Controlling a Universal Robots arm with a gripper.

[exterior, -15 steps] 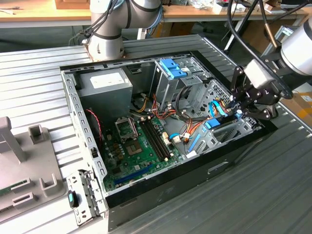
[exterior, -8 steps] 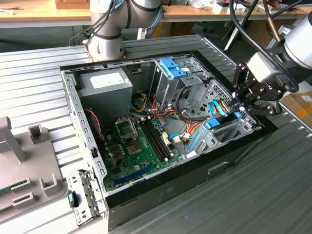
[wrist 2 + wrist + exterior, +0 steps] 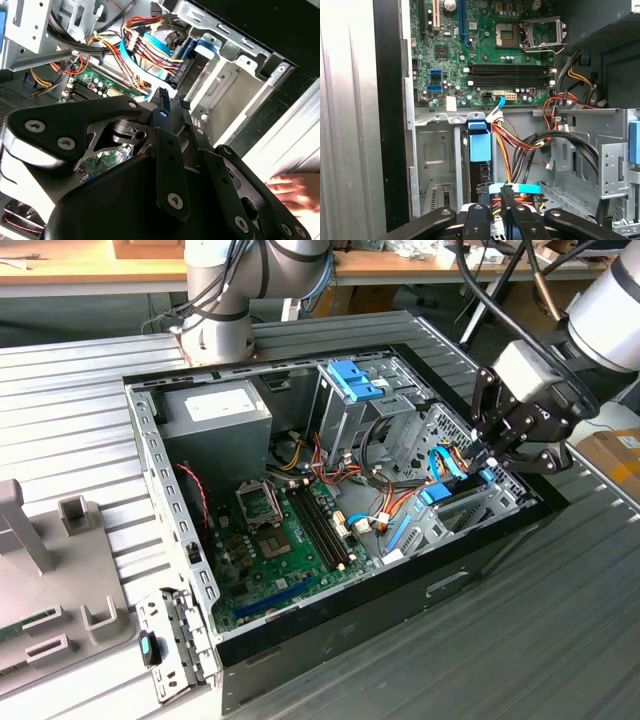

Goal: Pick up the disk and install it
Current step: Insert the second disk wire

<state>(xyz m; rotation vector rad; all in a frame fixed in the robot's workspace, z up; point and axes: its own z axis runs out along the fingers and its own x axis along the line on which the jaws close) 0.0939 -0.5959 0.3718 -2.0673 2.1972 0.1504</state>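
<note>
The disk (image 3: pixel 445 492) stands on edge in the metal bay at the case's front corner, on the exterior view's right, with its light blue bracket showing. In the first wrist view I see the disk (image 3: pixel 480 145) edge-on, blue bracket over a dark body. In the second wrist view the disk (image 3: pixel 195 67) is a dark slab with a blue tab. My gripper (image 3: pixel 487 462) hangs over the bay, at the end of the disk where the cables meet it. In both wrist views my gripper (image 3: pixel 175 102) (image 3: pixel 501 192) has its fingers close together, just above the disk's end.
The open computer case (image 3: pixel 470 570) lies on a ribbed metal table. Inside are a green motherboard (image 3: pixel 290 540), a grey power-supply box (image 3: pixel 215 415) and a tall metal cage with a blue latch (image 3: pixel 355 380). Coloured cables (image 3: pixel 520 142) crowd beside the bay. A grey fixture (image 3: pixel 50 570) sits on the exterior view's left.
</note>
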